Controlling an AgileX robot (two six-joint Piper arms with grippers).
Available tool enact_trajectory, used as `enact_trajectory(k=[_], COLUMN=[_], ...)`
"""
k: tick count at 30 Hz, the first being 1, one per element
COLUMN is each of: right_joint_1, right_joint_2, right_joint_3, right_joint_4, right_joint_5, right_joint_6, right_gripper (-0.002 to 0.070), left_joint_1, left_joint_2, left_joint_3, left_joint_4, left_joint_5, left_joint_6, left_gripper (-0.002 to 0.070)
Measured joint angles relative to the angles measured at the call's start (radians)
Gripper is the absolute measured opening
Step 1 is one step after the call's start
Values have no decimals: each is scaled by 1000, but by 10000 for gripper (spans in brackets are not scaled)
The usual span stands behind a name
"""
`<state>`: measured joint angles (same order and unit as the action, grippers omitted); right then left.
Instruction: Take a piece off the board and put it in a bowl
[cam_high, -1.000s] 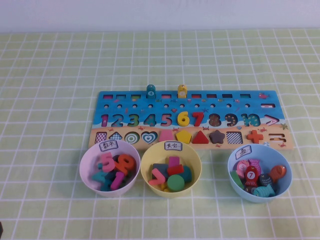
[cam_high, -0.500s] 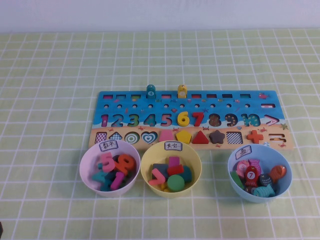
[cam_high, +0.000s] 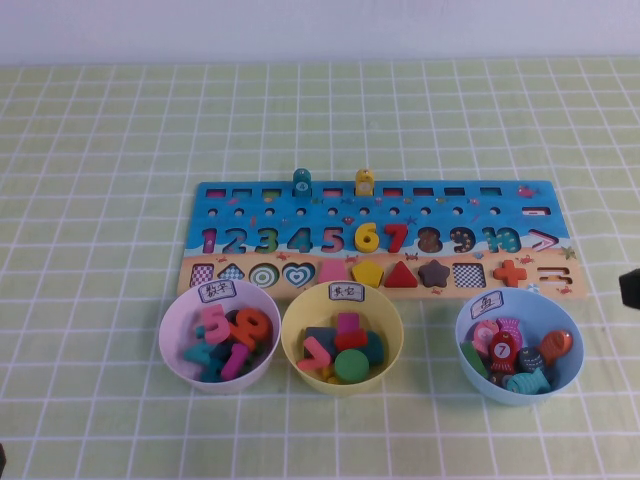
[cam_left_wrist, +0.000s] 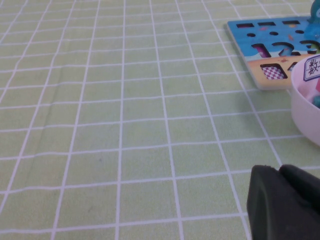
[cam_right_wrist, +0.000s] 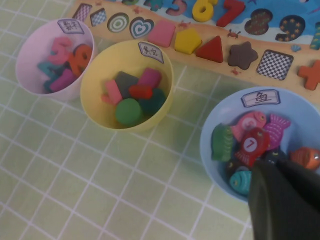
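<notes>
The red triangle (cam_high: 400, 274) lies in its cut-out on the tan strip of the board (cam_high: 560, 215), between a yellow pentagon and a brown star. It also shows in the right wrist view (cam_right_wrist: 210, 49). The yellow bowl (cam_high: 290, 335) stands in front of the board, holding several shape pieces. My right gripper (cam_right_wrist: 277, 167) is shut and empty to the right of the light blue bowl. In the high view only its dark edge (cam_high: 630, 288) shows at the far right. My left gripper (cam_left_wrist: 277, 170) is shut and empty, low over the cloth left of the board.
A pale pink bowl (cam_high: 175, 335) with numbers stands left of the yellow bowl. A light blue bowl (cam_high: 560, 310) with fish stands to its right. Two small pegs (cam_high: 302, 182) stand on the board's far edge. A green checked cloth covers the table.
My right gripper has come into the high view at the right edge. The board, bowls and pieces have not moved.
</notes>
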<state>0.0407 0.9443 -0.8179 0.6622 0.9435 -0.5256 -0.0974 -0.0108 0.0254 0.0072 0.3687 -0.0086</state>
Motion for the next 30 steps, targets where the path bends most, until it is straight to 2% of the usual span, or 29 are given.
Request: enact_trajectory(k=[11, 19, 30], right_joint_1=[5, 135, 259], right_joint_2=[234, 459, 800], right_joint_3=[-313, -516, -760], right_joint_4=[-212, -428, -662], right_joint_5=[162, 282, 291], right_joint_6=[30, 97, 446], right_gripper=[-17, -17, -17], left_joint_1=[0, 0, 0], left_joint_2=[0, 0, 0], left_joint_3=[0, 0, 0], left_joint_4=[0, 0, 0], left_joint_5=[0, 0, 0], left_joint_6=[0, 0, 0], left_gripper=[-3, -3, -3])
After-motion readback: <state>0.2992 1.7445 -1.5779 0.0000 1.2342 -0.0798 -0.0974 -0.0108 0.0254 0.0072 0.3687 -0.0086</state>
